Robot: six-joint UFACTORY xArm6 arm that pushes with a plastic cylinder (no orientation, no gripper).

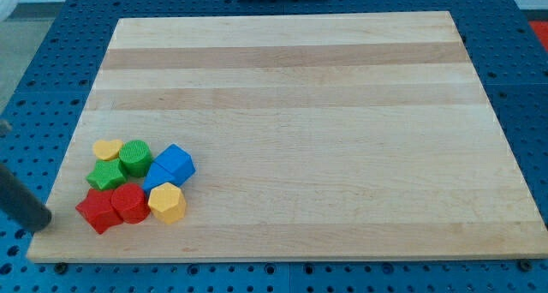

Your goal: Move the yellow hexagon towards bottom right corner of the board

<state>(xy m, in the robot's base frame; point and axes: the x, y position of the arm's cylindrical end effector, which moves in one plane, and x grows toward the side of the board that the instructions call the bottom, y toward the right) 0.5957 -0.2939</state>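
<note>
Our tip (43,218): a bare rod end touching nothing, lower left, left of the red blocks.
Yellow hexagon (167,202): we saw it at the cluster's lower right, touching a red block (130,202).

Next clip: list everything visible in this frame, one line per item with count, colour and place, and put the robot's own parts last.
yellow hexagon: 1, yellow, right end of the cluster's bottom row, near the board's bottom left.
yellow heart-like block: 1, yellow, cluster's top left.
green cylinder-like block: 1, green, right of that yellow block.
green star-like block: 1, green, cluster's left, below the top row.
blue blocks: 2, blue, cluster's right side, exact shapes unclear.
red blocks: 2, red, bottom row, left of the yellow hexagon.
wooden board: 1, light wood, fills most of the view.
blue perforated table: 1, blue, around the board.
my tip: 1, dark rod, at the board's left edge, left of the red blocks, apart from them.
</note>
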